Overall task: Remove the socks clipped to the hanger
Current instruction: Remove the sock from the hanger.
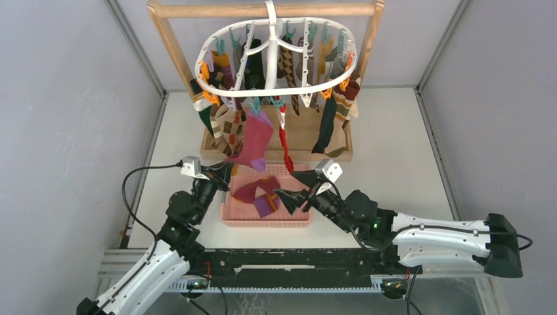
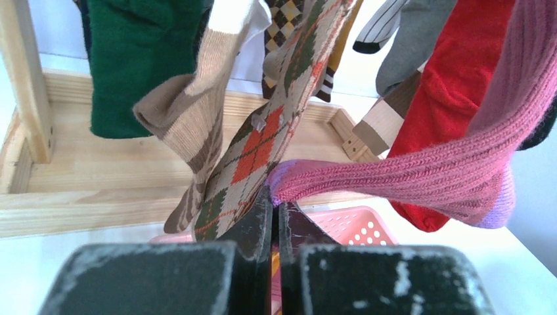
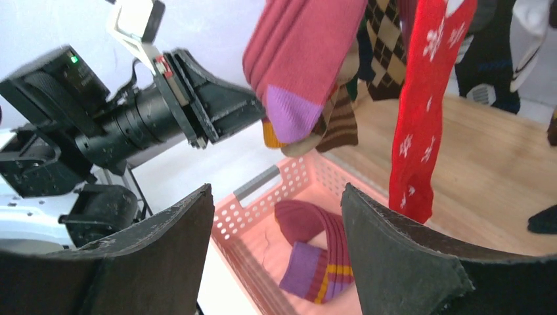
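- Left gripper (image 1: 225,174) is shut tight, fingers pinching the toe end of the pink sock (image 2: 427,170); it sits low, just left of the basket's far corner.
- Pink sock is ribbed with a purple toe, hangs from a teal clip (image 1: 255,105) on the front rim of the hanger, and is pulled slantwise down-left toward the left gripper.
- Right gripper (image 1: 293,188) stands wide open with nothing between its fingers, hovering over the right part of the basket and pointing left toward the pink sock.
- Red sock (image 3: 417,131) with white snowflakes hangs straight down just beside the right gripper, its toe over the far edge of the basket.
- Basket (image 1: 263,223) is pink and perforated, sits on the desk (image 1: 394,151) between the two arms, and holds a maroon sock (image 3: 315,243) with a purple toe and orange stripe.
- Hanger (image 1: 270,59) is a white oval ring hooked on the top bar of the wooden stand (image 1: 217,10).
- Socks (image 1: 230,125) in argyle, green, black and striped patterns are clipped all around the ring, dangling over the stand's base.
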